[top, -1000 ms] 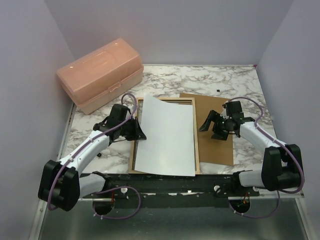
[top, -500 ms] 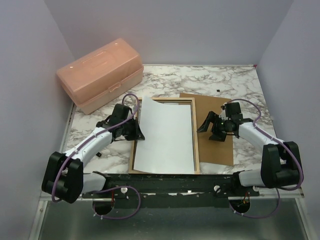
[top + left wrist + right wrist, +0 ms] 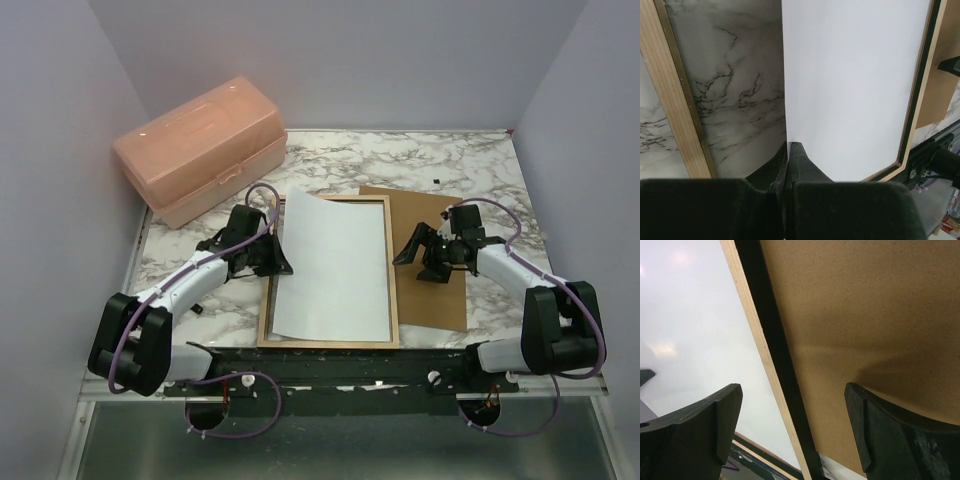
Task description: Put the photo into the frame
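Two tools, left [image 3: 788, 145] pinching photo [image 3: 855, 85], right [image 3: 790, 390] agape

Photo [image 3: 333, 268] on frame [image 3: 393, 275], backing board [image 3: 437, 300] just right, box [image 3: 200, 148] behind left

The left gripper [image 3: 789, 146] has its two dark fingers pinched together on the left edge of the photo [image 3: 855, 85], plain white back up. The sheet covers the right part of the frame [image 3: 670, 95], marble table [image 3: 735, 85] showing through its left part, and a brown board [image 3: 940, 75] lies just past its right rail
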`<state>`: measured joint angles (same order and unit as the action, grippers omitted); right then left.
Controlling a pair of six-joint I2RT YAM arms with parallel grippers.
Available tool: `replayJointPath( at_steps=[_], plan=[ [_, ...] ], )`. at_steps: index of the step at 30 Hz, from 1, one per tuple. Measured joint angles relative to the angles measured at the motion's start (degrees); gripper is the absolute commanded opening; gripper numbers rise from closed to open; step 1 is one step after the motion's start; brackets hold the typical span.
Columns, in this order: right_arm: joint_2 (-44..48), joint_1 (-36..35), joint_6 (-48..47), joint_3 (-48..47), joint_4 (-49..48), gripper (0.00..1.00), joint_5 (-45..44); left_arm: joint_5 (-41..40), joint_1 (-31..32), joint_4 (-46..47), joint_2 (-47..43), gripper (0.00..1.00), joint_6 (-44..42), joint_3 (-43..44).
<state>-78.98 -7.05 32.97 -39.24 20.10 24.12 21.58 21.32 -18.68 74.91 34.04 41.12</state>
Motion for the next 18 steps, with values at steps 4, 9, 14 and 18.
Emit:
replayJointPath(
  at_steps=[4,9,14,18],
  plan=[
    [-0.2,0.0,0.0,0.0,-0.5,0.91,0.5,-0.1,0.0,1.9,0.5,0.00,0.9,0.0],
    [-0.3,0.0,0.0,0.4,-1.0,0.91,1.0,-0.4,0.0,3.2,3.0,0.00,1.6,0.0],
    [-0.6,0.0,0.0,0.5,-1.1,0.91,1.3,-0.5,0.0,3.6,4.5,0.30,1.5,0.0],
    [-0.7,0.0,-0.1,0.5,-1.0,0.91,1.3,-1.6,0.2,3.0,4.5,0.73,0.8,0.0]
  ],
)
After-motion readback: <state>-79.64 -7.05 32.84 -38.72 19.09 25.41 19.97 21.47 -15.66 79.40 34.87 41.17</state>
